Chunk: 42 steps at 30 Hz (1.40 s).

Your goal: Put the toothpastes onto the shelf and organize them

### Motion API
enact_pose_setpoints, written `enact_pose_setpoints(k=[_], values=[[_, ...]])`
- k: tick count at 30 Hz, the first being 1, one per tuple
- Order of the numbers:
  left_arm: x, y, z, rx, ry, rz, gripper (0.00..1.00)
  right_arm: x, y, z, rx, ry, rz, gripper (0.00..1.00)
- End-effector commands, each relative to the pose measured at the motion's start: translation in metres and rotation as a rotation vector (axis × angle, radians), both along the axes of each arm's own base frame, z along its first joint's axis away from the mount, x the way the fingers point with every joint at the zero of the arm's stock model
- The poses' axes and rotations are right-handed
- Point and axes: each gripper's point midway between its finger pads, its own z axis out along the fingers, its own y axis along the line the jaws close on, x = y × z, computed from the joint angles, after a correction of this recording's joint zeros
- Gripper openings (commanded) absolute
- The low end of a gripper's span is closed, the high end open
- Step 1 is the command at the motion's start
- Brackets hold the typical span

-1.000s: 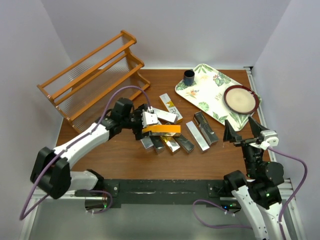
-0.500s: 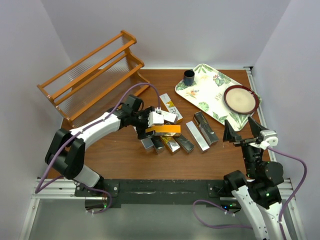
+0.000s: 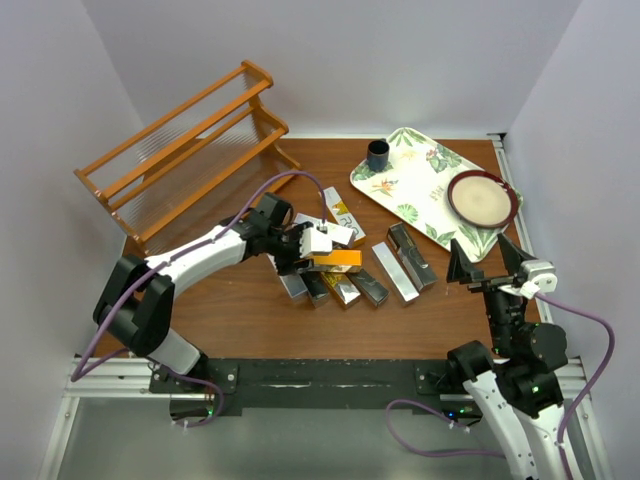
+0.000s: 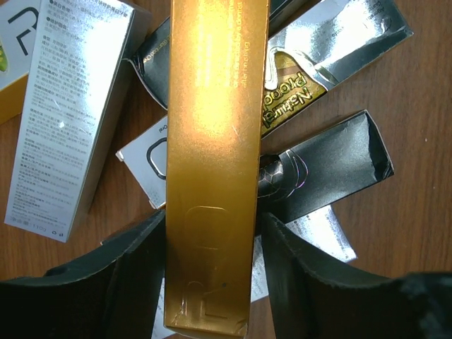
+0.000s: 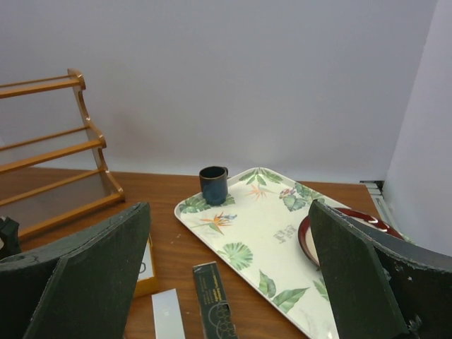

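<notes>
**Grip near one end leaves the carton free to swing**

The left pincer [image 4: 212,220] has its two fingers against the long sides of a gold carton [image 4: 215,120]. It pinches the carton close to the near end, so most of the length runs out ahead of the fingertips. That carton lies crosswise on top of the heap. A black carton [image 4: 332,166] sits directly beneath it, and a silver carton [image 4: 70,106] lies just to the pincer's left.

Held so far from its middle, the gold carton would likely droop or pivot in the hold once lifted. Its glossy skin also gives the fingers little to bite on. Too hard a squeeze could dent what looks like thin card. The far end may drag on the cartons below and scatter them across the table [image 3: 240,300].

The shelf [image 3: 185,152] stands well apart, ahead and to the left of this pincer, with none of the cartons on its tiers. Its rails are thin, so a tilted carton could, I judge, slip off them or drop between them.

The right pincer [image 3: 488,262] hangs spread wide, holding nothing, well to the right of the heap. Ahead of it lies a leaf-patterned tray [image 3: 410,175] with a plate [image 3: 483,198] on its right end. A dark cup [image 3: 378,155] stands at the tray's far-left corner. Whether it is on the rim or just beside it I cannot tell.
</notes>
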Motion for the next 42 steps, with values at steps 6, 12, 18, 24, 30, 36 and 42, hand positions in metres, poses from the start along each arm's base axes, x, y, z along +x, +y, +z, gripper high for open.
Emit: enact_pose_setpoints(k=[6,12,18,24,30,36,42], values=[[0.004,-0.005,0.023,-0.045,-0.060,0.057,0.48,-0.006,-0.005,0.008,0.013,-0.042,-0.014,0.99],[0.011,-0.002,0.067,-0.185,-0.130,0.234,0.43,-0.006,-0.005,0.008,0.016,-0.040,-0.016,0.99],[0.038,0.026,0.095,-0.308,-0.145,0.667,0.39,-0.006,-0.007,0.008,0.021,-0.037,-0.022,0.99],[0.064,0.080,0.098,-0.334,-0.095,1.284,0.34,-0.007,-0.008,0.007,0.029,-0.031,-0.029,0.99],[0.067,0.100,0.081,-0.297,-0.025,1.591,0.33,-0.007,-0.010,0.007,0.039,-0.026,-0.037,0.99],[0.090,0.097,0.075,-0.362,0.032,1.699,0.27,-0.008,-0.010,0.007,0.043,-0.021,-0.034,0.99],[0.125,0.106,0.055,-0.354,0.089,1.875,0.23,-0.009,-0.011,0.007,0.047,-0.017,-0.035,0.99]])
